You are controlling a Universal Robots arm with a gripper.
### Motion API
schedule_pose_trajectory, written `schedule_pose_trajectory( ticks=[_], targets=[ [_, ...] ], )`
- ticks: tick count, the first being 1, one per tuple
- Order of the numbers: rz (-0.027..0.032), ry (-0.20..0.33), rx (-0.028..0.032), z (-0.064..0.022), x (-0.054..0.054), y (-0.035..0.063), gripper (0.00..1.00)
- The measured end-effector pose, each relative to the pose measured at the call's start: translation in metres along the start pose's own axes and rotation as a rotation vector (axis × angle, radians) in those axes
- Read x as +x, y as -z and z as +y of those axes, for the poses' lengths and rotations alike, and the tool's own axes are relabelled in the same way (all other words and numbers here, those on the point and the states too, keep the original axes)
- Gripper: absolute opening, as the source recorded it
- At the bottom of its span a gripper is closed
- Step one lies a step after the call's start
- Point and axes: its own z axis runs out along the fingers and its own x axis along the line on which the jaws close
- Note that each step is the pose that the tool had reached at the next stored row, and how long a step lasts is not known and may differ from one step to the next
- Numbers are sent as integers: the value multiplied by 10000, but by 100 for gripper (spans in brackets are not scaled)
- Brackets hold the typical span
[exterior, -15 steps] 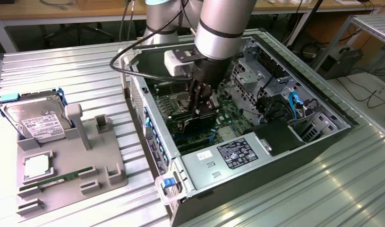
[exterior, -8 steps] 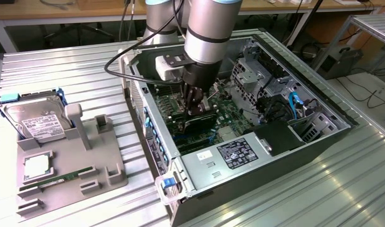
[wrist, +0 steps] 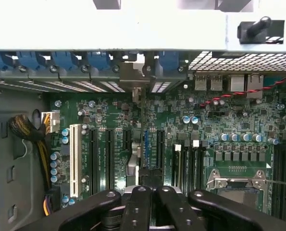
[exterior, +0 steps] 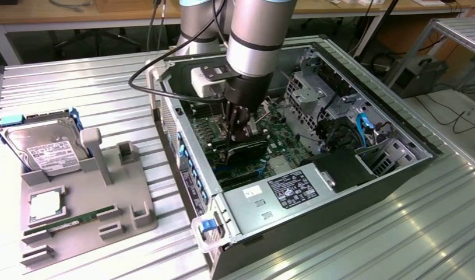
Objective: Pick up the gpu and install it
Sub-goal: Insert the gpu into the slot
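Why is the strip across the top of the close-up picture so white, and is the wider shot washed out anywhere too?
In the wrist view, light bleaches the case edge nearly white, while the motherboard below stays evenly lit and readable. In the exterior view, glare whitens the ribbed metal table on the exterior view's left, and the computer case interior sits in shadow under the arm.

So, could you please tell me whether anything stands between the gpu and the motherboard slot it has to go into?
Nothing visible does. The gripper holds the gpu edge-down inside the open case, right at the motherboard expansion slots, with no cable crossing beneath it. The yellow-and-black cable bundle lies off to one side.
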Motion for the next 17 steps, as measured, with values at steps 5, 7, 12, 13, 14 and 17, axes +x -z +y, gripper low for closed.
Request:
schedule_pose_trajectory(
  ticks=[5, 7, 12, 13, 14, 17],
  targets=[
    [5, -2, -2, 1, 4, 100, 11],
    [7, -2, -3, 1, 8, 85, 11],
    [8, -2, -4, 0, 33, 34, 11],
    [7, -1, -3, -1, 44, 25, 11],
    [6, -1, -4, -1, 61, 24, 11],
    [7, -1, -12, 0, 89, 23, 11]
  ],
)
